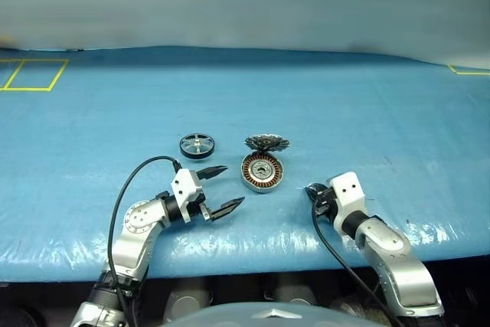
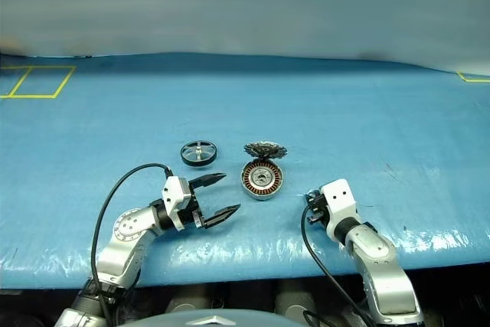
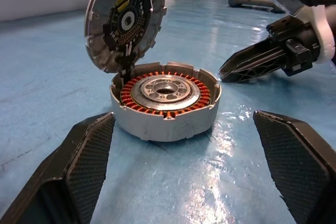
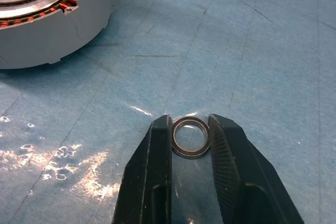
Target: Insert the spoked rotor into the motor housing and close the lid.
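Observation:
The motor housing (image 1: 262, 171) lies mid-table with its copper windings showing. Its lid (image 1: 266, 142) stands upright at the housing's far rim, ribbed edge up. The spoked rotor (image 1: 197, 145) lies flat on the table, to the left of the housing and apart from it. My left gripper (image 1: 234, 184) is open, just left of the housing and pointing at it, with its fingers (image 3: 86, 156) spread wide in front of the shell (image 3: 165, 111). My right gripper (image 4: 190, 121) is low on the table, right of the housing. Its fingers press both sides of a small silver ring (image 4: 190, 153).
A blue sheet (image 1: 383, 128) covers the table, whose front edge (image 1: 245, 262) runs just below both arms. Yellow tape marks lie at the far left (image 1: 34, 74) and far right (image 1: 467, 70). A black cable (image 1: 130, 181) loops over the left arm.

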Motion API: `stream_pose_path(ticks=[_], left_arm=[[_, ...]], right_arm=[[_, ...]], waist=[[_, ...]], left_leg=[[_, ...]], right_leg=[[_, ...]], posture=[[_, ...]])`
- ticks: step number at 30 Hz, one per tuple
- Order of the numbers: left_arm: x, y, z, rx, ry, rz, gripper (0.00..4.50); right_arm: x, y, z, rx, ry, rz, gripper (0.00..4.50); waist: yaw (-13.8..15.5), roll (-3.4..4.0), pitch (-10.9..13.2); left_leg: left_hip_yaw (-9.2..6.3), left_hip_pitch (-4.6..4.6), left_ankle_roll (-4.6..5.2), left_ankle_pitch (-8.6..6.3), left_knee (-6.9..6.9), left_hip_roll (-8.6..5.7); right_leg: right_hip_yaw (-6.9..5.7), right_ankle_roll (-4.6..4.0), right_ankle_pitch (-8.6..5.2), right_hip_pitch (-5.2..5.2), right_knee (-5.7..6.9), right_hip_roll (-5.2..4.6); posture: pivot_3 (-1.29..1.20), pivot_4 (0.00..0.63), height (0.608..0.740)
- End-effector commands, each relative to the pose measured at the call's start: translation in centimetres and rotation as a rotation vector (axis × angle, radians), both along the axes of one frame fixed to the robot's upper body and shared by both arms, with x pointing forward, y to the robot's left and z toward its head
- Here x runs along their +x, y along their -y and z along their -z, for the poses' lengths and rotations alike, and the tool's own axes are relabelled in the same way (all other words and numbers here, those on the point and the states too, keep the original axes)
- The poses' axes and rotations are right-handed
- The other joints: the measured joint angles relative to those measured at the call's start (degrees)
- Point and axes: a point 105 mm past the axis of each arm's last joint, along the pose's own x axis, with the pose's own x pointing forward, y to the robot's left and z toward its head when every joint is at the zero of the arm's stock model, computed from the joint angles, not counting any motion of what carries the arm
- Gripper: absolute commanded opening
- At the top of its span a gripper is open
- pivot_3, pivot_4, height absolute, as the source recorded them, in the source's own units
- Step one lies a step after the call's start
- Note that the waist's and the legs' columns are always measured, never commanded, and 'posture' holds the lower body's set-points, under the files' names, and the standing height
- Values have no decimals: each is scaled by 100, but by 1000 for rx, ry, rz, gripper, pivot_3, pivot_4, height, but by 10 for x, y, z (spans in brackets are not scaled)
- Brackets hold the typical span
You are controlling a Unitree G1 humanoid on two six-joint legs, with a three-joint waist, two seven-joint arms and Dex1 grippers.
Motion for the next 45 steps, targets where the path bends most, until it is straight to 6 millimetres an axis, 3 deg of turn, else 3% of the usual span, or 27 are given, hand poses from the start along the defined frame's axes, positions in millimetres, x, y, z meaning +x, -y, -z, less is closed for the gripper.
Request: stream_pose_path(ticks=[1, 3, 12, 17, 20, 33, 45], left_arm=[[-5, 7, -15, -20, 64, 76, 4500], [-6, 7, -15, -21, 61, 89, 4500], [-7, 3, -9, -20, 37, 103, 4500], [-4, -3, -4, -16, 45, 81, 4500], [-1, -5, -1, -16, 53, 63, 4500], [-1, -1, 5, -15, 59, 37, 4500], [-6, 0, 2, -15, 56, 23, 4500]], right_arm=[[-7, -2, 12, 1, -67, 7, 660], [-5, -4, 9, -1, -54, -1, 660], [9, -53, -69, 61, 188, -218, 660], [9, -68, -88, 78, 220, -297, 660], [6, -83, -87, 95, 189, -375, 660], [39, -101, -62, 73, 137, -407, 660], [42, -99, -49, 50, 95, -399, 660]], waist=[[-3, 0, -1], [-6, 0, -1], [-58, 7, 4], [-42, 6, 4], [-50, 5, 4], [-70, 5, 4], [-71, 6, 4]], left_leg=[[0, 0, 0, 0, 0, 0], [0, 0, 0, 0, 0, 1], [5, -16, 0, 1, -1, 2], [1, -16, 0, 0, -2, -1], [1, -17, 1, 0, -2, -2], [3, -17, 1, 1, -6, -1], [5, -16, 1, 0, -3, -1]], right_leg=[[0, 0, 0, 0, 0, 0], [0, 0, 0, 0, 0, 2], [6, 0, 0, 0, 7, 7], [4, -1, 0, 1, 4, 7], [5, -1, 0, 1, 4, 6], [5, -23, 13, 0, 7, 10], [7, -17, 13, 3, 6, 10]], posture=[[0, 150, 740], [0, 150, 740], [0, 150, 740], [0, 150, 740], [0, 150, 740], [0, 150, 740], [0, 150, 740]])
